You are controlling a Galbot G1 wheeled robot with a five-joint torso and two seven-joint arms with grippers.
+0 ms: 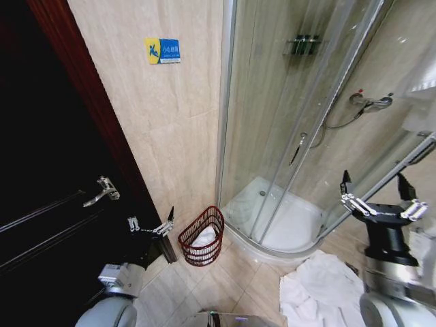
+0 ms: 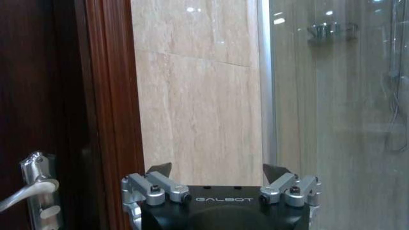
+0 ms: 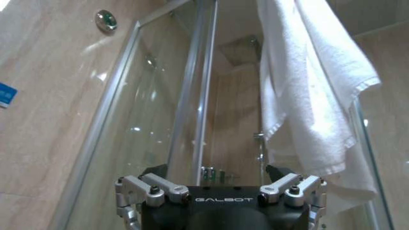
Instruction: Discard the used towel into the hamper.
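Right pincer [image 1: 377,197] hangs wide open and empty at 3 o'clock, facing the hanging towel [image 3: 313,91]; left pincer [image 1: 151,225], open and empty too, idles by the door. Best to pinch the towel's lower hem squarely, then carry it to the hamper [image 1: 202,236] at 7 o'clock by the wall.

- The hamper [image 1: 201,236] stands on the floor tiles, wedged between the marble wall [image 1: 163,129] and the shower enclosure's curved glass [image 1: 286,116]; its mouth is open from above.
- Beside the hamper, the left claw [image 1: 151,227] hangs near the dark door [image 1: 48,177].
- A white towel [image 1: 320,289] covers the floor well right of the hamper.
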